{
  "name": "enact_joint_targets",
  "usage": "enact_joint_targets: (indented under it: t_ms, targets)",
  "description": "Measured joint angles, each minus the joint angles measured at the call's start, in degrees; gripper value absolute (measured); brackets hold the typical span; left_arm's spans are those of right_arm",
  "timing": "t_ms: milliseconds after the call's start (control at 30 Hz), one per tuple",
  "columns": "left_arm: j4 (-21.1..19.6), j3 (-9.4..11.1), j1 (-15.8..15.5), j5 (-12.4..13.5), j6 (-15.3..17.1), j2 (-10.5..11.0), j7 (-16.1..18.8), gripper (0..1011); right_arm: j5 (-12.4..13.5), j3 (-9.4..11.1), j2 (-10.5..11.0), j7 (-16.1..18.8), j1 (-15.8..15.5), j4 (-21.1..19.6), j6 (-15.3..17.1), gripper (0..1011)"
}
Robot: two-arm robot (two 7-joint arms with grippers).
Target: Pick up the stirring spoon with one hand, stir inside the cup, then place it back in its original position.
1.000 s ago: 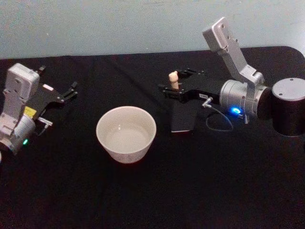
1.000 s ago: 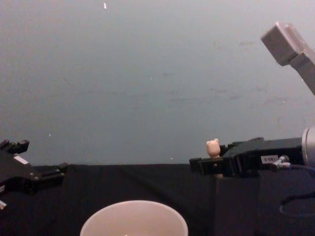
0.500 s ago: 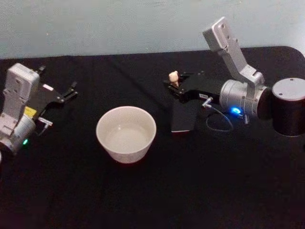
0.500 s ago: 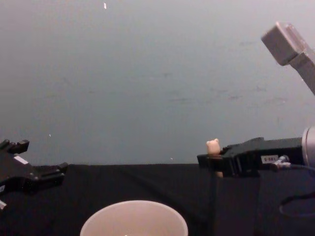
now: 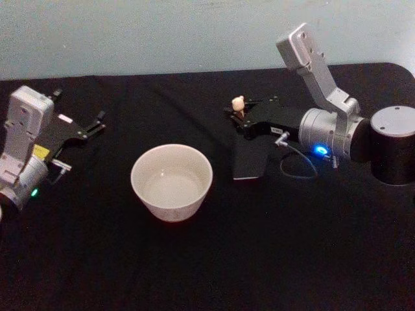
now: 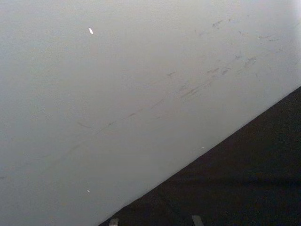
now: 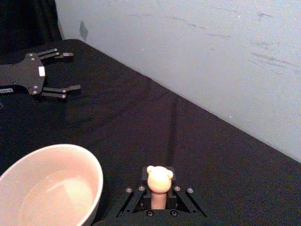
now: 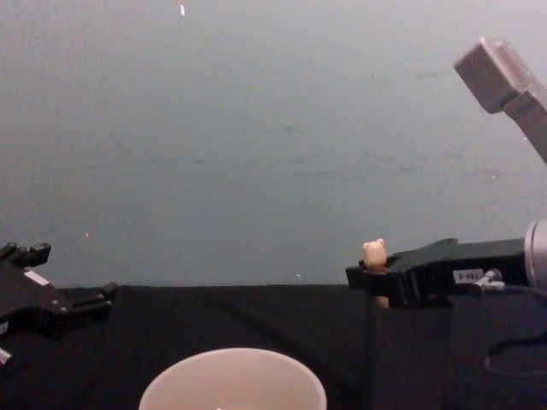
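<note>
The stirring spoon's bear-head knob [image 5: 238,102] and cream handle stick up out of the dark square holder [image 5: 249,159], which is the original position. The spoon's neck and bowl are hidden inside it. My right gripper [image 5: 237,118] reaches in over the holder's top and is shut on the handle just below the knob [image 7: 160,177], fingers pressed to both sides. The wide cream cup [image 5: 172,181] stands to the holder's left and has nothing in it. My left gripper [image 5: 79,107] rests open at the table's far left, well away from the cup.
A black cloth [image 5: 214,259] covers the whole table, with a pale wall behind it. A thin cable [image 5: 299,163] loops from the right wrist onto the cloth beside the holder. In the right wrist view the cup rim [image 7: 89,162] lies close beside the holder.
The right gripper's fingers, spread around the spoon handle a second ago, have shut on it. The knob still leans a little to the left. The left arm and the cup have not moved.
</note>
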Motion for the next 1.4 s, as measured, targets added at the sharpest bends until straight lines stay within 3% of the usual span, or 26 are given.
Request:
enact_joint_targets:
  t_ms: [733,1400]
  targets:
    - [0.0,0.0,0.0,0.0,0.0,0.0,0.0,1001,2.9,4.5,0.2,-2.1,-0.4,-6.4,-2.0,159]
    - [0.0,0.0,0.0,0.0,0.0,0.0,0.0,1001,6.5,5.4,1.4,-2.2,0.0,-10.6,-3.3,159]
